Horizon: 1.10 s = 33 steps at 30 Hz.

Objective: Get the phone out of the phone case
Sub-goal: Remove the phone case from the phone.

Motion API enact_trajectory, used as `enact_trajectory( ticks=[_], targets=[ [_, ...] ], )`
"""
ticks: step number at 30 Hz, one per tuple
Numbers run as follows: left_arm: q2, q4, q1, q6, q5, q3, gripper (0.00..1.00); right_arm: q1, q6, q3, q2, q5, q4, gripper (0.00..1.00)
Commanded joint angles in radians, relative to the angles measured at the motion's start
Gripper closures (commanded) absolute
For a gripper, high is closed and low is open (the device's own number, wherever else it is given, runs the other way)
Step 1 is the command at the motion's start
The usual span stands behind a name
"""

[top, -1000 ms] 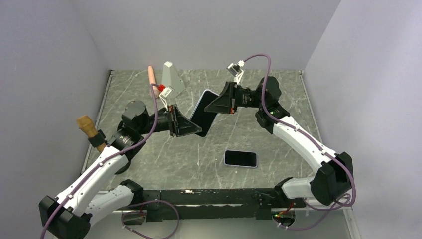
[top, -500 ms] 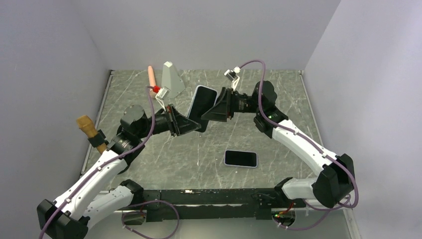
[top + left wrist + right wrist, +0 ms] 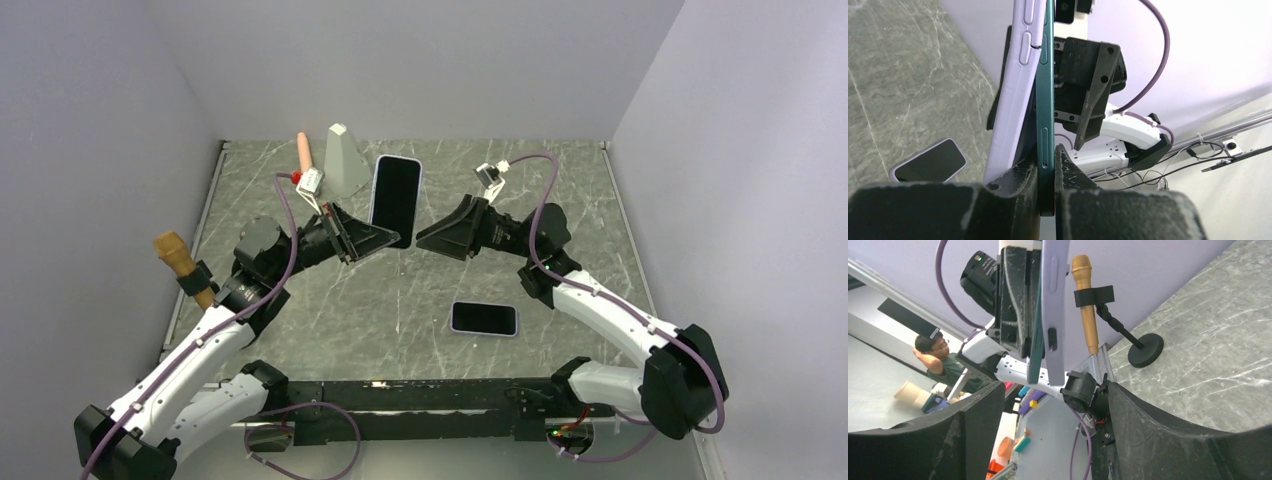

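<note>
**Left gripper.** The left gripper [image 3: 1046, 167] has its fingers pressed together on the near end of the slim teal-edged phone [image 3: 1044, 75]. It holds the phone flat above the grey marble table [image 3: 560, 190]. The phone's long axis runs roughly level from the fingertips. Its dark screen faces the overhead camera.

**Case.** The lilac soft phone case [image 3: 1015, 95] lies against the phone's back over the far part. Toward the fingers it splays away from the teal edge. In the left wrist view the pinch appears to fall on the phone body alone, though this is not certain.

**Right gripper.** The right gripper [image 3: 428, 238] is spread wide and empty. It sits just beside the left gripper and level with it, touching nothing. In its own wrist view the phone and case appear edge-on directly ahead, with the lilac side on the right.

**Finding.** The case is best reached by the right gripper. The step depends on that gripper closing on the lilac edge only and drawing it away from the held phone.

**Other.** A second dark-screened phone with a pale rim [image 3: 484, 319] lies flat on the table below the right gripper.
</note>
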Motion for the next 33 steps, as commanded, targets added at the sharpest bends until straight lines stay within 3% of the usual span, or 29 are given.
enact_trajectory(
  ticks=[1,7,12,21,27,33],
  targets=[
    [-0.016,0.156,0.009,-0.058,0.001,0.007,1.0,-0.003,-0.008,-0.037,-0.075,0.023,0.119,0.23],
    [0.002,0.189,0.013,-0.094,0.025,0.001,1.0,-0.002,0.019,-0.059,-0.056,0.004,0.183,0.43],
    [0.009,0.239,0.014,-0.128,0.026,-0.012,1.0,0.025,0.052,-0.063,-0.011,0.004,0.241,0.53],
    [0.028,0.282,0.014,-0.168,0.052,-0.034,1.0,0.062,0.043,-0.038,0.047,0.032,0.25,0.58],
    [0.031,0.31,0.013,-0.183,0.066,-0.039,1.0,0.073,0.078,-0.027,0.108,0.043,0.304,0.7],
    [0.027,0.298,0.014,-0.174,0.075,-0.055,1.0,0.087,0.078,-0.014,0.134,0.069,0.318,0.72]
  ],
)
